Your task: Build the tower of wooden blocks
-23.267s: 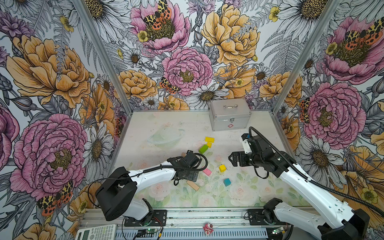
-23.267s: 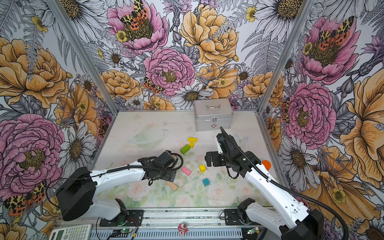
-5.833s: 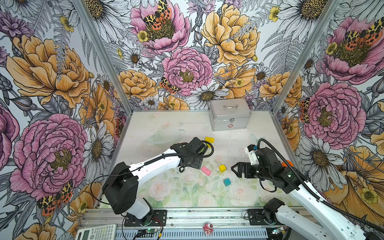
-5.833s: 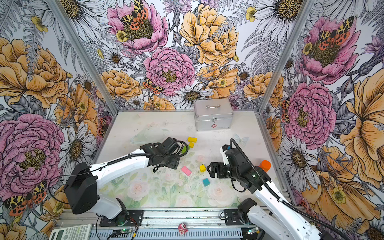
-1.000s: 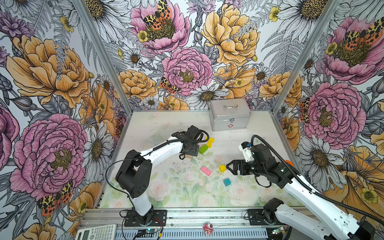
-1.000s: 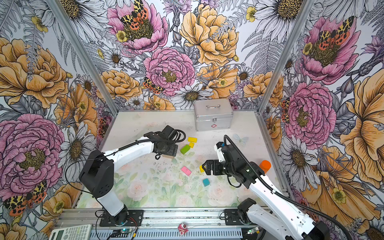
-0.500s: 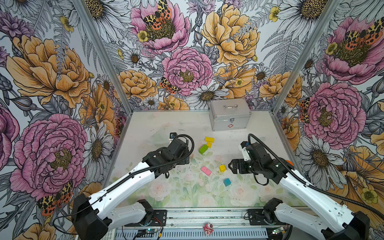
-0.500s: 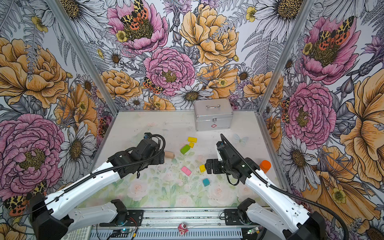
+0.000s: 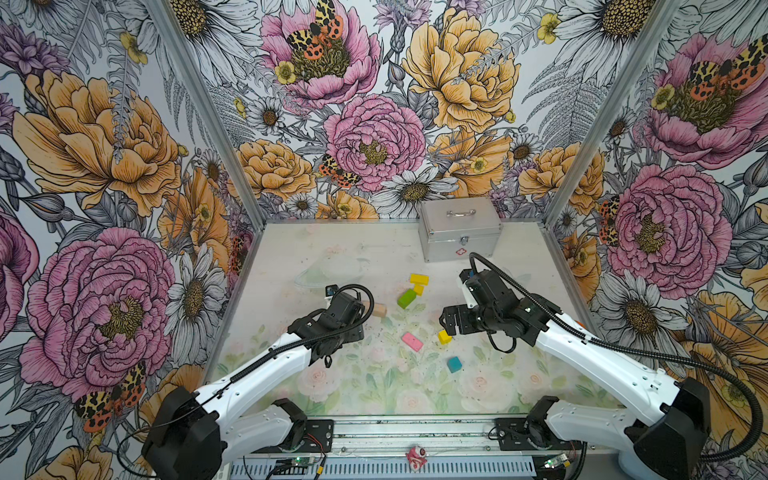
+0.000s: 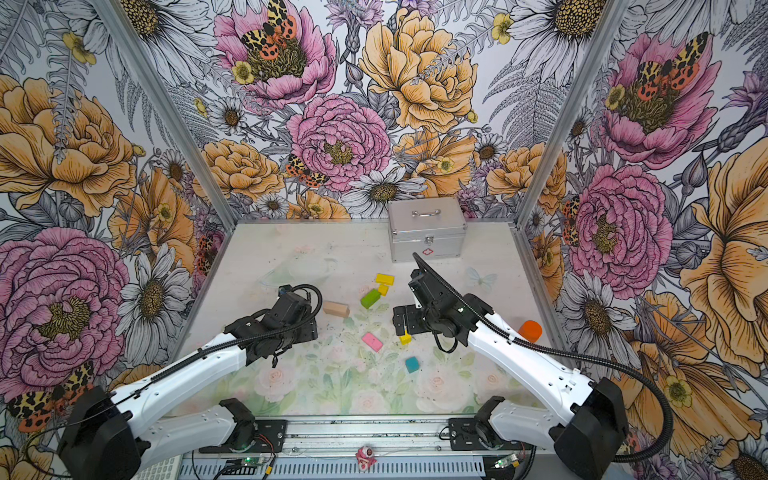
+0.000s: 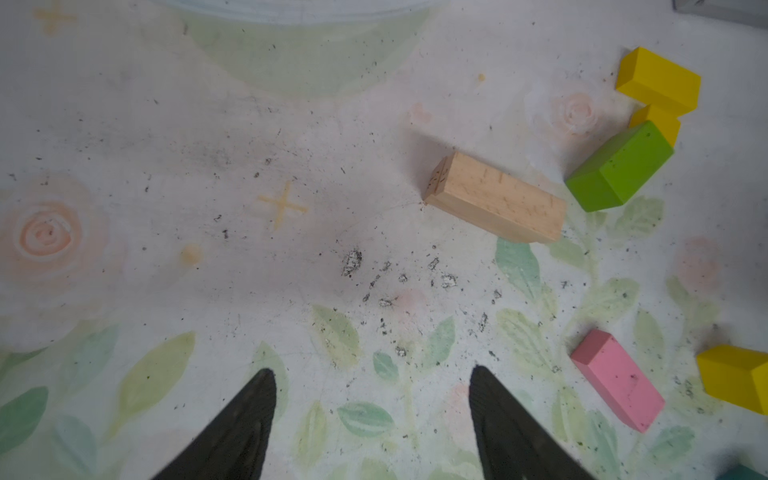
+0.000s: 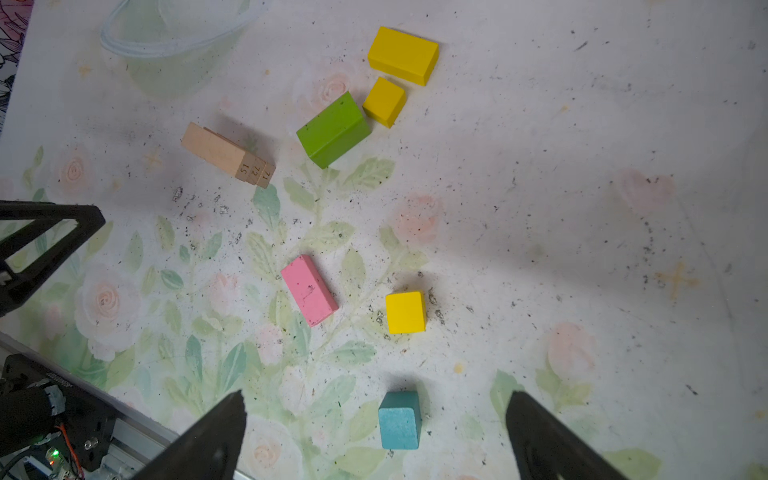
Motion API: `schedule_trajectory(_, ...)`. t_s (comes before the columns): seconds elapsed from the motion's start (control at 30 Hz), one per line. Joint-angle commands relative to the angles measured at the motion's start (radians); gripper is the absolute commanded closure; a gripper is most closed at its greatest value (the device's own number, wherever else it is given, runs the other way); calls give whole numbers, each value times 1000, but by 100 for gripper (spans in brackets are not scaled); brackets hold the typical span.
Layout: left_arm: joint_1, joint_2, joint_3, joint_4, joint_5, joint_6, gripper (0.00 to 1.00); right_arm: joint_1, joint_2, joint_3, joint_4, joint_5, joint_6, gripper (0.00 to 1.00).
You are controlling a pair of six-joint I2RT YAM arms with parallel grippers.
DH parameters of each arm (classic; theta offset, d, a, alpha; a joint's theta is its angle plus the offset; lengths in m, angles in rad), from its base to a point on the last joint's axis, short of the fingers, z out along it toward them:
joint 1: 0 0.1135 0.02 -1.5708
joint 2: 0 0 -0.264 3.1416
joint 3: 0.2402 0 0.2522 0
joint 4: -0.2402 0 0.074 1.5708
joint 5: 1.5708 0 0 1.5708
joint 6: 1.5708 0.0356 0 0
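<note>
Floral table (image 9: 519,374) with scattered wood blocks (image 9: 412,341) and silver case (image 9: 459,228)

Bright colours on a pale floral mat (image 12: 582,249)
Three tan bars (image 12: 226,154), green bar (image 12: 332,129), yellow slab (image 12: 403,55), yellow cubes (image 12: 384,102) (image 12: 405,312), pink slab (image 12: 309,290), teal cube (image 12: 399,419); silver case (image 9: 459,228); pink-and-orange flowered walls (image 9: 104,166).

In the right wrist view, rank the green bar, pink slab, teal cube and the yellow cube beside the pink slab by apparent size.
1. green bar
2. pink slab
3. teal cube and yellow cube look about alike. The teal one seems nearer the camera, so I won't rank those two.
</note>
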Motion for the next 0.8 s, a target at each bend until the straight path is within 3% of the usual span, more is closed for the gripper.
schedule_trajectory(0.0, 8, 84, 20, 102, 48, 33, 32, 6, 23, 36, 5, 15, -18, 0)
schedule_trajectory(0.2, 7, 209, 84, 126, 64, 64, 54, 6, 21, 43, 23, -10, -16, 0)
schedule_trajectory(0.37, 6, 309, 131, 143, 78, 83, 67, 4, -2, 38, 23, -3, -27, 0)
schedule_trajectory(0.77, 4, 482, 229, 167, 124, 110, 68, -61, -56, -20, 24, -43, -23, 0)
